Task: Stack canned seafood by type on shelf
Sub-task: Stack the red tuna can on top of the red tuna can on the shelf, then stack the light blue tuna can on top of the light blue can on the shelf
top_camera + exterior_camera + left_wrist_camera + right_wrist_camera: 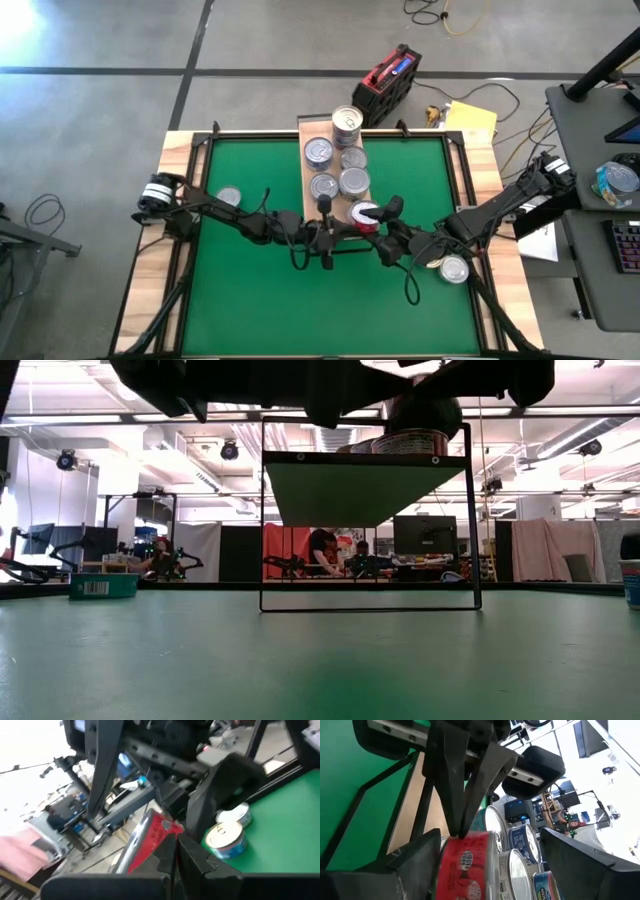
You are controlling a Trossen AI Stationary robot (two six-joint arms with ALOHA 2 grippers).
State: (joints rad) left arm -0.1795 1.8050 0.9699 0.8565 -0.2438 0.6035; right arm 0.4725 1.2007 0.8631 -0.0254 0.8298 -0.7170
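Hiding part of the red-labelled can, both claws meet at the near end of the light-wood shelf; the right claw holds that can between wide-set fingers; the left claw is pinched closed beside it; round silver-lidded tins crowd the shelf; three more lie on the green counter.

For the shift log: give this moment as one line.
stage: placing red can on shelf | right pincer: around red can | left pincer: shut, against can | loose cans on mat
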